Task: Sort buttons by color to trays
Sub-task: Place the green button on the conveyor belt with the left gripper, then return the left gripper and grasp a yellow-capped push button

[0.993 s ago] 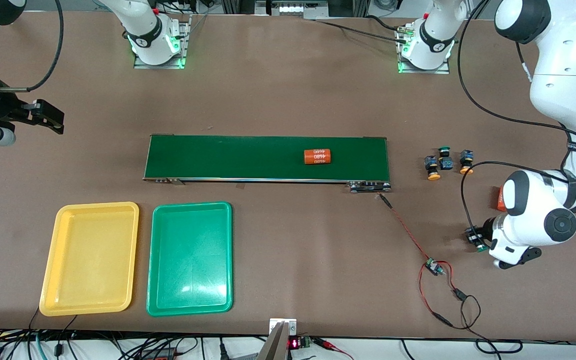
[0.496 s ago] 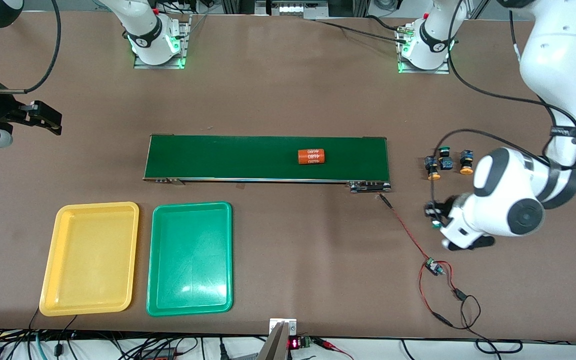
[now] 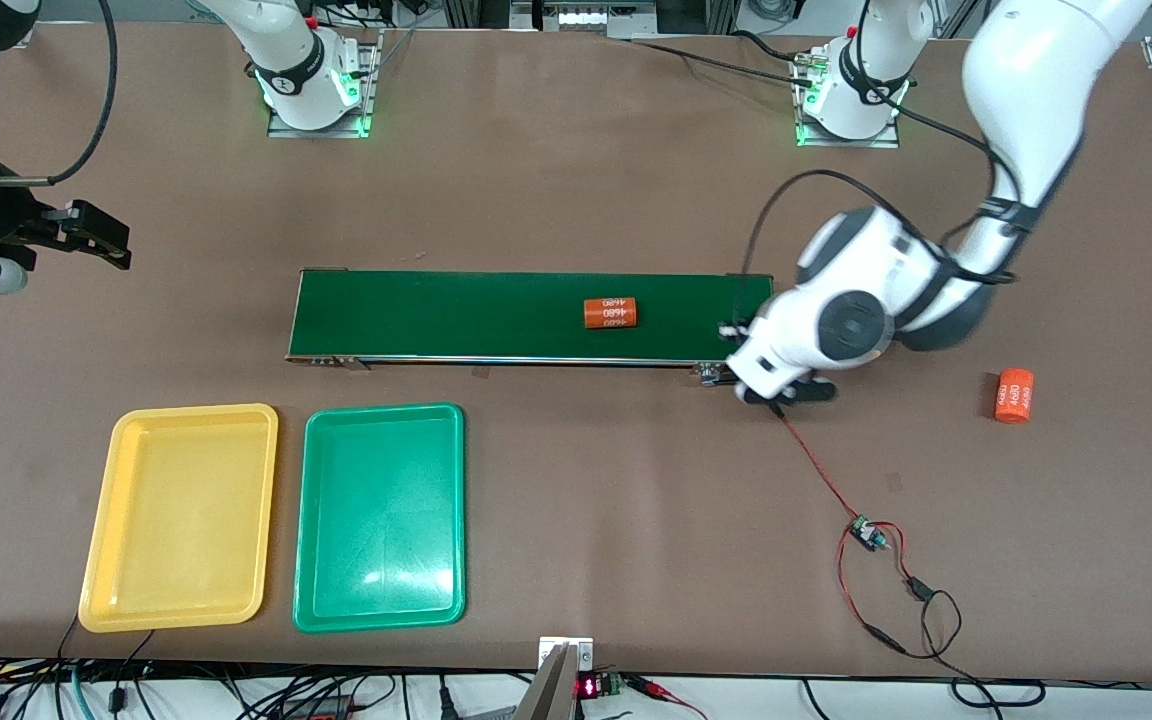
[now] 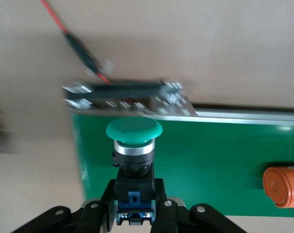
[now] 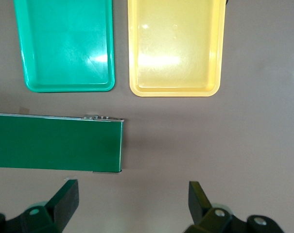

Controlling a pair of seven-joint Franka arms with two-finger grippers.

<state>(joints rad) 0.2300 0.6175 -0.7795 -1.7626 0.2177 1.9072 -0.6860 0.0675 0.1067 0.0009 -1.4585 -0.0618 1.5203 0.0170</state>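
Note:
A green-capped button (image 4: 133, 133) with a black-and-blue body is pinched at its base by my left gripper (image 4: 134, 194), which is shut on it. That gripper (image 3: 733, 333) hangs over the end of the dark-green belt (image 3: 456, 315) toward the left arm's end of the table. The yellow tray (image 3: 179, 517) and the green tray (image 3: 379, 517) lie side by side, nearer the front camera than the belt, and both hold nothing. My right gripper (image 3: 96, 238) waits open beside the table's edge at the right arm's end. Its wrist view shows bare table between the fingers (image 5: 64, 199).
One orange cylinder (image 3: 610, 313) with white numbers lies on the belt, and another (image 3: 1014, 396) lies on the table toward the left arm's end. Red-black wires run from the belt's end to a small circuit board (image 3: 868, 535).
The left arm has swept with the green button from the table near its own end to over the belt's end. The cylinder on the belt has drifted toward the right arm's end.

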